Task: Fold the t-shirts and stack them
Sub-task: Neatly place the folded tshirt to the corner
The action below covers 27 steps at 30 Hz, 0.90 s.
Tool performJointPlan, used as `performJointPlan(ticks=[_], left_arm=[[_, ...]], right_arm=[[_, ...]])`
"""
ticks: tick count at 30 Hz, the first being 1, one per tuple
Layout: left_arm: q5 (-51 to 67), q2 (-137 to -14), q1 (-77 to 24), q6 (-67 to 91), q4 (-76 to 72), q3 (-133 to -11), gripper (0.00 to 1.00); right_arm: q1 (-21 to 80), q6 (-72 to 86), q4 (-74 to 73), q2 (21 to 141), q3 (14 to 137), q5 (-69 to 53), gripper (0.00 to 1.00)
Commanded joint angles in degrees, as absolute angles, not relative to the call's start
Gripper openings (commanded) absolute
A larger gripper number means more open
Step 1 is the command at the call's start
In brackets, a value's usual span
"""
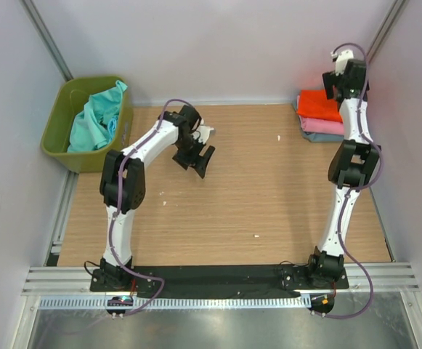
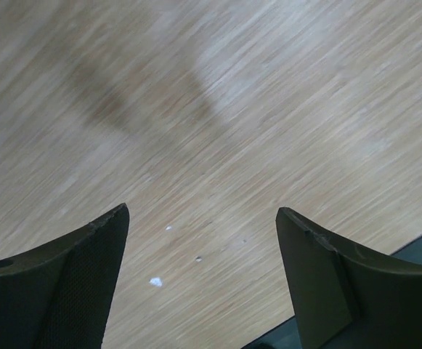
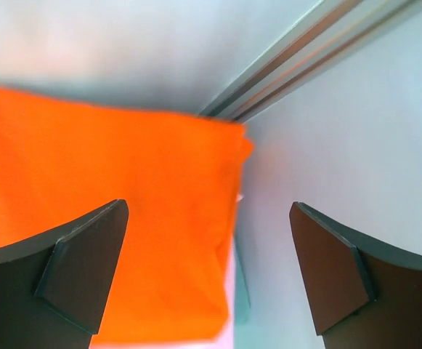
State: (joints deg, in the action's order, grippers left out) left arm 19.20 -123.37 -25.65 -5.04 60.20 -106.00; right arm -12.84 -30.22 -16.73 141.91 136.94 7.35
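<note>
A folded stack lies at the table's back right corner: the orange t-shirt (image 1: 319, 104) on top, the pink t-shirt (image 1: 321, 125) under it, the grey-blue t-shirt (image 1: 324, 136) at the bottom. The orange shirt (image 3: 109, 218) fills the left of the right wrist view. My right gripper (image 1: 339, 76) is open and empty, raised above the stack by the right wall; its jaws (image 3: 207, 211) stand wide apart. Teal t-shirts (image 1: 96, 120) lie crumpled in the bin. My left gripper (image 1: 202, 161) is open and empty over bare wood at centre left, seen open in the left wrist view (image 2: 202, 214).
The olive-green bin (image 1: 57, 134) stands at the back left, on the wooden table. White walls enclose back and sides, with a metal rail (image 3: 305, 51) in the back right corner. Small white specks (image 2: 155, 281) dot the wood.
</note>
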Motion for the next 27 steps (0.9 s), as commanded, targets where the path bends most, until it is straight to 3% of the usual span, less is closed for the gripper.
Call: performJointPlan(ticks=[1, 4, 10, 16, 21, 27], left_arm=[[6.6, -117.1, -26.4, -5.2, 58.7, -110.3, 0.84], [-5.9, -116.5, -26.1, -2.2, 57.2, -114.3, 0.99], [-16.0, -112.9, -24.3, 3.8, 54.2, -118.9, 1.0], [-21.5, -110.8, -24.1, 4.4, 51.0, -118.6, 1.0], [-20.3, -111.7, -23.0, 3.6, 53.3, -127.2, 1.0], [-18.2, -112.1, -17.9, 0.3, 53.2, -131.8, 0.99]], right_arm=[[-11.8, -24.7, -12.9, 124.7, 133.2, 5.8, 1.0], [-9.2, -24.4, -11.7, 113.8, 122.7, 0.9, 1.0], [-3.3, -7.8, -25.8, 101.8, 108.4, -22.0, 1.0], [9.8, -0.2, -32.2, 95.0, 89.1, -25.8, 1.0], [17.6, 8.0, -39.0, 95.2, 89.7, -13.2, 1.0], [20.0, 11.8, -49.0, 101.6, 103.6, -8.0, 1.0]])
